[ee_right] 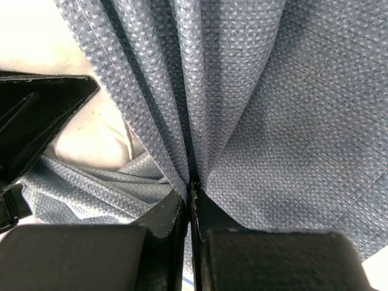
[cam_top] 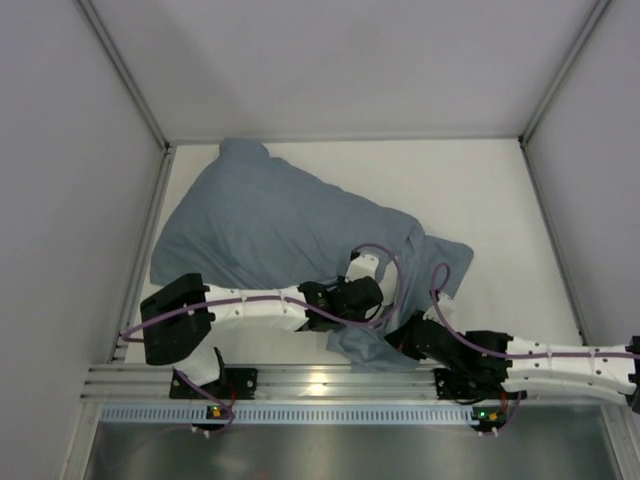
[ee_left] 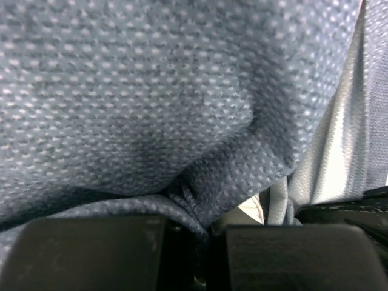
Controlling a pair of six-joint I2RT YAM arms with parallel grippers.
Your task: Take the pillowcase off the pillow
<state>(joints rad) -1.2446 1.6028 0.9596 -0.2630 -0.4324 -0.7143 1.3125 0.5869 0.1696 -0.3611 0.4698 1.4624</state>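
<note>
Right gripper had its two black fingers pressed together on a gathered fold of the pillowcase. The dotted grey-blue weave fanned upward from the pinch in deep pleats. Just left of that fold, a cream-white patch of the pillow showed through the cloth's open end, with a few small dark specks on it and more crumpled blue fabric below it.

Left gripper was likewise closed on the pillowcase. A puckered tuck of fabric ran down into the narrow slit between its fingers, and taut cloth filled nearly the whole left wrist view. At the right edge of that view the paler inner side of the fabric hung in folds.

From above, the pillowcase lay plump across the left and middle of the white table, one corner pointing toward the far left. Its near-right end was bunched where the two arms met — both wrists close together there. A loose flap of the same cloth lay between them, near the aluminium rail at the front edge. Most of the pillow was hidden inside the case.
</note>
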